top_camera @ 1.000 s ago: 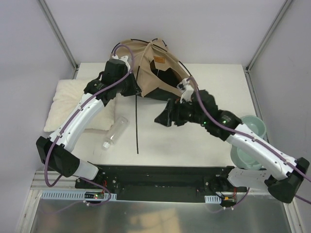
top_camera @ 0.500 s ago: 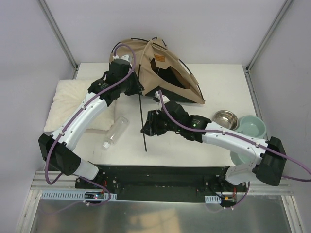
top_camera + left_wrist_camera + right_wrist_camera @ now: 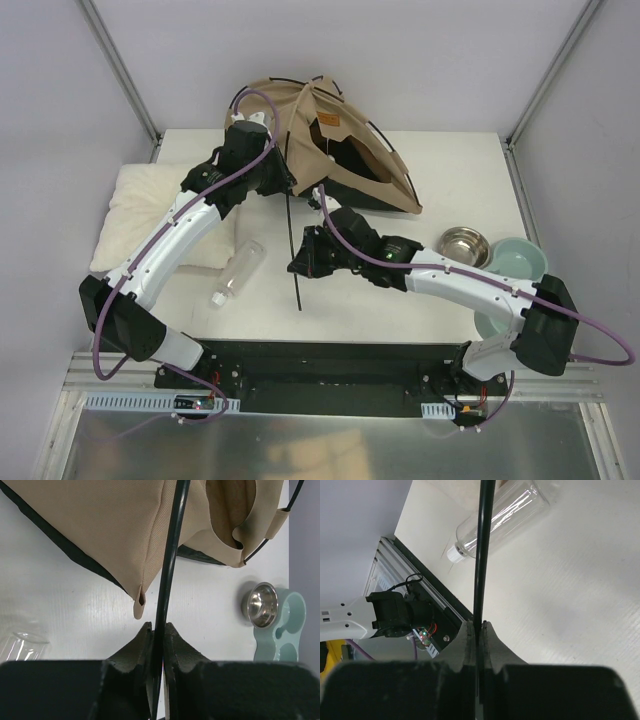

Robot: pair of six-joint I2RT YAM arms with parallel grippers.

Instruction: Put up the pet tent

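The pet tent point(image 3: 340, 150), tan fabric with a dark lining, lies slumped at the back of the table. One thin black pole point(image 3: 292, 250) runs from its left edge toward the front. My left gripper point(image 3: 284, 186) is shut on the pole's upper part, just beside the tent. In the left wrist view the pole point(image 3: 170, 555) passes between the pads of that gripper point(image 3: 158, 630), in front of the tan fabric point(image 3: 100, 525). My right gripper point(image 3: 298, 263) is shut on the pole lower down. The right wrist view shows this gripper point(image 3: 479, 626) pinching the pole point(image 3: 482, 545).
A cream pillow point(image 3: 150, 205) lies at the left. A clear plastic bottle point(image 3: 236, 272) rests near the pole, also in the right wrist view point(image 3: 505, 515). A steel bowl point(image 3: 463, 244) and a teal feeder stand point(image 3: 515, 275) sit at the right.
My right arm moved a short way left and down to the pole and shut on it. The tent's right side stayed about as it was. The left arm shifted only slightly.
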